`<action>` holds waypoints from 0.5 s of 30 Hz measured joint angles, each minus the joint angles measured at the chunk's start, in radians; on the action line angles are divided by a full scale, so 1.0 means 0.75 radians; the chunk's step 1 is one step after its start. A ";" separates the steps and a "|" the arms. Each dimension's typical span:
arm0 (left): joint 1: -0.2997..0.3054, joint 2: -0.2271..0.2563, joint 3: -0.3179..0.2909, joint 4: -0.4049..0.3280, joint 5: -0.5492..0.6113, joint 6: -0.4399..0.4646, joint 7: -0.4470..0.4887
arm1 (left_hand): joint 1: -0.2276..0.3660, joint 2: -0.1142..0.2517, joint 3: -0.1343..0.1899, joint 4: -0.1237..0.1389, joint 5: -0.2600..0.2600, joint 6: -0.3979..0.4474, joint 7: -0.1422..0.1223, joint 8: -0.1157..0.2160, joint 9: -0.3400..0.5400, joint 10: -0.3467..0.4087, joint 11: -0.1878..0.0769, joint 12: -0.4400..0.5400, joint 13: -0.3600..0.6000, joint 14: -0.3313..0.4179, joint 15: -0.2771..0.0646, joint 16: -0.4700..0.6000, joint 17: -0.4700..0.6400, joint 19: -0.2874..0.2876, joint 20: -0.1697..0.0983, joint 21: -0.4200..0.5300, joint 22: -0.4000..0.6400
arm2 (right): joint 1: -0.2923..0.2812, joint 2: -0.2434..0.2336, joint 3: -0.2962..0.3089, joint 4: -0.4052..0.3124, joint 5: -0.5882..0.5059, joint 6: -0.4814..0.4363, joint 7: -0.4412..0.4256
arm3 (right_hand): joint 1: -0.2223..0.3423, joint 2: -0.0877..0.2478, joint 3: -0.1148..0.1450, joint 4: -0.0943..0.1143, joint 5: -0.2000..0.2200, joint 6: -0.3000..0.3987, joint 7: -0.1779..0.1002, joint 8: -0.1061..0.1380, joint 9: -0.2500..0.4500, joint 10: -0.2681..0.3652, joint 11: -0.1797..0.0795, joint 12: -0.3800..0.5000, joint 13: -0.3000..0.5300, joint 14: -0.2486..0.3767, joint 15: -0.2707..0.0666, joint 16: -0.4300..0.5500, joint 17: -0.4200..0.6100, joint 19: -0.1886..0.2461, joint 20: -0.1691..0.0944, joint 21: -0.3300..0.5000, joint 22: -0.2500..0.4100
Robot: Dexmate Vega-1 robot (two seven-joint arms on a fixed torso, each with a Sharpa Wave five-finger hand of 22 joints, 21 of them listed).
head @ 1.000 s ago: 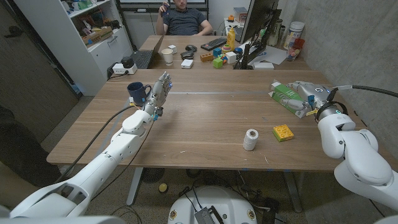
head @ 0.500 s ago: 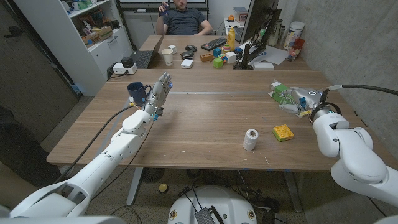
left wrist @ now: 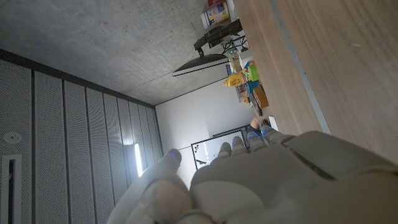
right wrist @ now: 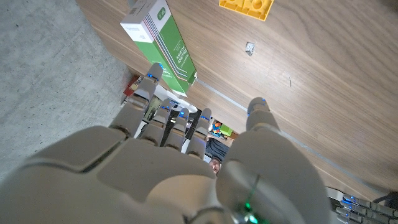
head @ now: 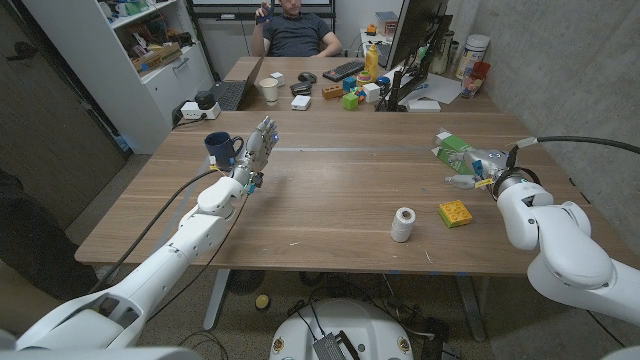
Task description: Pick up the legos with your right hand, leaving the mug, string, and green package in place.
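The yellow lego point(head: 455, 213) point(right wrist: 247, 6) lies on the wooden table point(head: 340, 190) near its right front. My right hand point(head: 472, 168) point(right wrist: 186, 162) hovers just behind the lego, at the near end of the green package point(head: 453, 150) point(right wrist: 158, 37), fingers apart and holding nothing. A white spool of string point(head: 403, 224) stands left of the lego. The dark blue mug point(head: 222, 148) stands at the left. Beside it my left hand point(head: 258, 148) point(left wrist: 249, 180) points level, away from me, with fingers extended, holding nothing.
A second desk behind the table carries a monitor point(head: 412, 35), a keyboard point(head: 343, 70), a paper cup point(head: 269, 90) and coloured blocks point(head: 350, 98). A person point(head: 296, 28) sits behind it. A white shelf unit point(head: 140, 60) stands at the back left.
My right hand has moved left along the green package, toward the table's middle and nearer the lego. The left arm, mug, string and lego have not moved.
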 measured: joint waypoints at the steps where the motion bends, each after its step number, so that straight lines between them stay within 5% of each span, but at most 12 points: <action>1: -0.001 -0.001 0.000 0.001 0.000 0.000 -0.001 | 0.000 0.000 0.000 0.000 0.000 0.000 0.000 0.000 0.000 0.000 0.000 0.000 0.000 0.000 0.000 0.000 0.000 0.000 0.000 0.000 0.000 | 0.010 -0.005 -0.010 0.001 0.006 -0.002 0.004 | 0.006 -0.006 -0.008 0.001 0.000 -0.005 -0.001 0.000 0.000 0.000 0.000 0.000 0.000 0.000 0.000 0.000 0.000 0.000 0.000 0.000 0.000; 15: -0.021 -0.011 0.010 0.023 0.004 0.005 -0.009 | 0.000 0.000 0.000 0.000 0.000 0.000 0.000 0.000 0.000 0.000 0.000 0.000 0.000 0.000 0.000 0.000 0.000 0.000 0.000 0.000 0.000 | 0.134 -0.062 -0.133 0.004 0.082 -0.044 0.068 | 0.040 -0.040 -0.031 0.002 0.018 -0.057 -0.005 -0.020 0.000 -0.003 0.003 0.000 0.000 0.000 0.000 0.000 0.000 -0.005 -0.005 -0.009 0.000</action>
